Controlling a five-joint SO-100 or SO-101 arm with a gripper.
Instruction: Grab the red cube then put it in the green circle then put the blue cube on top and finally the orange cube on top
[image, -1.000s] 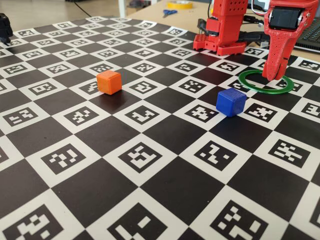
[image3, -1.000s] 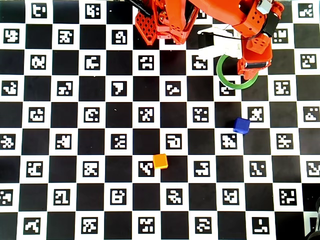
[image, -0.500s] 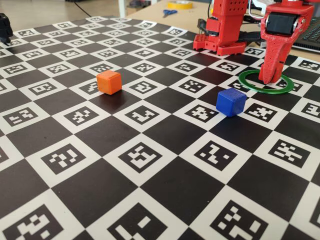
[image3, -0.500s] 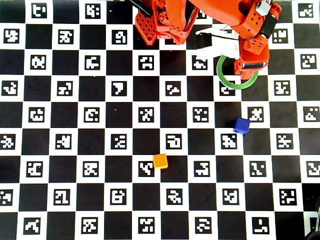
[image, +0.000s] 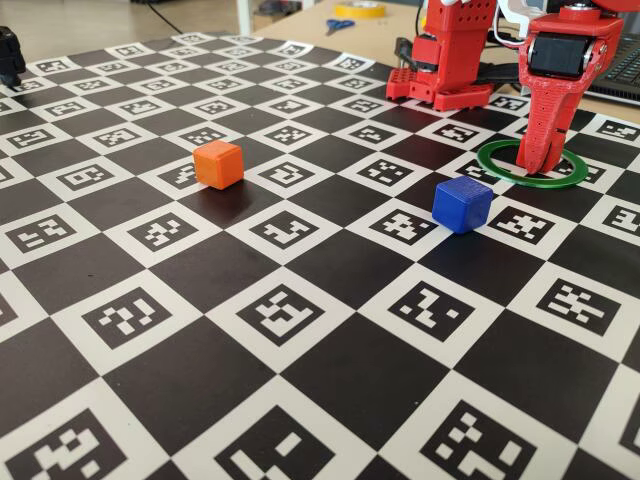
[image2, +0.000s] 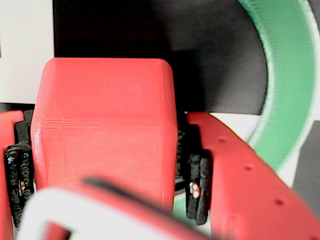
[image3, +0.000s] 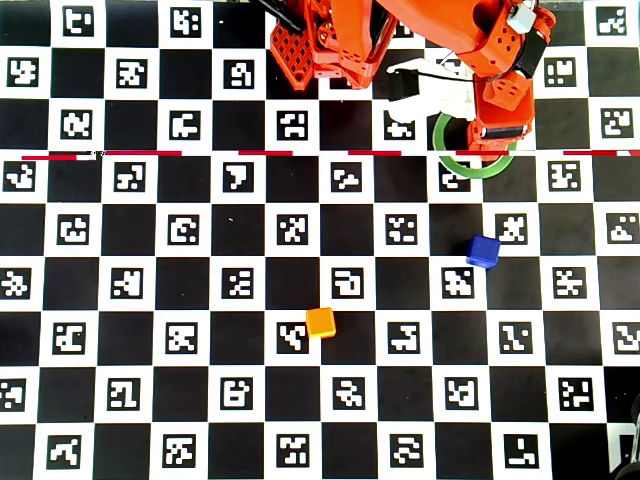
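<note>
While my arm reached down over the checkered marker board, my gripper was clamped on the red cube, whose sides sat pressed between my two dark-padded fingers in the wrist view. Going left to right in the fixed view, the orange cube stood alone on the board at about ten o'clock from the picture's centre. The blue cube sat at roughly two o'clock from the centre, well apart from the orange one and on the near side of the ring. The green circle lay flat at the far right, with my gripper pointing down into its hollow middle.

In the wrist view, the green circle curved past the red cube at about two o'clock, with dark board between them; whether the cube touched the board could not be told.

From overhead, the orange cube lay near six o'clock from the centre and the blue cube near three o'clock. The green circle showed at about two o'clock, partly hidden under my arm, close beside my base. The red cube itself was hidden in that view and in the fixed one.
</note>
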